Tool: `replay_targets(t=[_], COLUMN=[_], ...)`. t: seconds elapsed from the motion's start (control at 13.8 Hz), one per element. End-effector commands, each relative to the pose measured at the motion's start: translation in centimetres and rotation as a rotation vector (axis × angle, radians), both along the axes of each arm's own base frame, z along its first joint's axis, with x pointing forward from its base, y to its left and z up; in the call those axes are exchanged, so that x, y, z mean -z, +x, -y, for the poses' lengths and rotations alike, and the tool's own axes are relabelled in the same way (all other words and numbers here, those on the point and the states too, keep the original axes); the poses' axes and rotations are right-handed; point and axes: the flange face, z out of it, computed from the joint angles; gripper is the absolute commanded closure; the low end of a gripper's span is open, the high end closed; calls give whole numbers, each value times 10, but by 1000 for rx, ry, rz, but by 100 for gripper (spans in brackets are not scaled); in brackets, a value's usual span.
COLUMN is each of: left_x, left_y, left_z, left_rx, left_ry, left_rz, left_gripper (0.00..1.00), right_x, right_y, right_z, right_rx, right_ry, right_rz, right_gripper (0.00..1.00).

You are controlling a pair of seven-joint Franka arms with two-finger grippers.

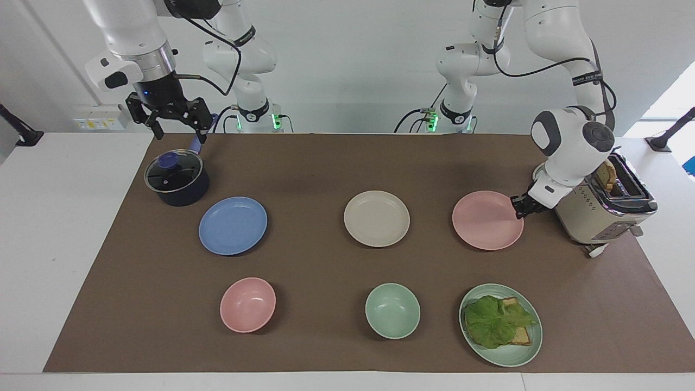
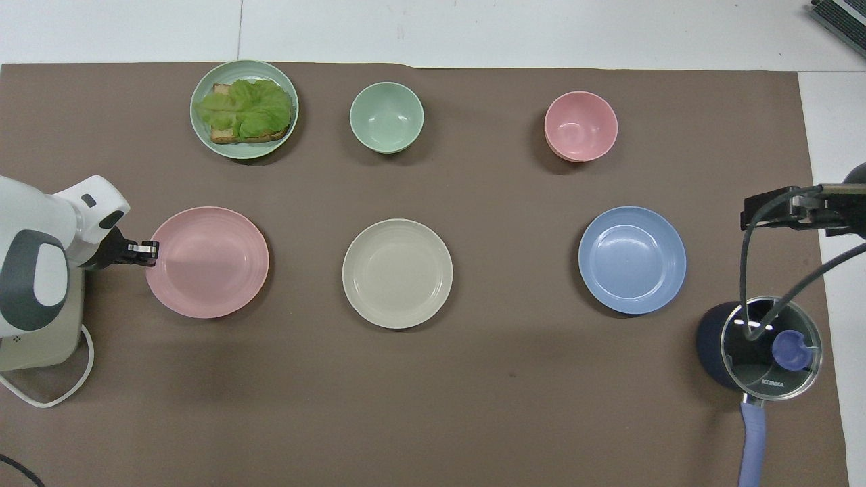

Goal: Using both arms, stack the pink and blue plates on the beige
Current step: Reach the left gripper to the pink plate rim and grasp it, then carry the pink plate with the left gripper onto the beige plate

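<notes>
The pink plate (image 1: 487, 220) (image 2: 208, 262) is near the left arm's end of the table, raised slightly off the brown mat. My left gripper (image 1: 518, 206) (image 2: 145, 251) is shut on its rim, on the side toward the toaster. The beige plate (image 1: 376, 218) (image 2: 397, 273) lies flat in the middle of the mat. Beside it, toward the right arm's end, lies the blue plate (image 1: 233, 225) (image 2: 632, 260). My right gripper (image 1: 179, 133) (image 2: 785, 208) hangs open and empty over the mat by the pot, where the right arm waits.
A dark pot with a glass lid (image 1: 176, 179) (image 2: 771, 348) sits under the right gripper. A cream toaster (image 1: 602, 209) stands by the left arm. Farther from the robots are a pink bowl (image 1: 247, 304), a green bowl (image 1: 392, 310) and a green plate with a lettuce sandwich (image 1: 500, 325).
</notes>
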Motion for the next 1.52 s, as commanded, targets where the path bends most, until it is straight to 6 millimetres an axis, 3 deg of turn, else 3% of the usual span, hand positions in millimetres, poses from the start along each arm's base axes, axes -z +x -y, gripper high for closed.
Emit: replay_targets(t=[0.0, 0.22, 0.58, 0.72, 1.01, 1.23, 1.45], left_x=[-41, -87, -88, -69, -28, -3, 6], left_y=[11, 7, -4, -14, -31, -40, -57], left_z=[-5, 19, 145, 200, 267, 292, 292], left_rx=[-13, -68, -136, -138, -165, -155, -136], left_ry=[-47, -142, -149, -157, -165, -163, -158], left_rz=[-15, 9, -6, 3, 59, 68, 67], left_gripper=[100, 100, 100, 100, 100, 100, 100], right_x=[-1, -1, -1, -1, -1, -1, -1], right_y=[2, 2, 2, 2, 2, 2, 2], right_z=[2, 2, 2, 2, 3, 4, 7], right_rx=[20, 20, 20, 20, 21, 23, 26], right_ry=[29, 29, 29, 29, 29, 29, 29], right_rz=[6, 6, 6, 6, 9, 9, 8], right_gripper=[0, 0, 0, 0, 0, 0, 0])
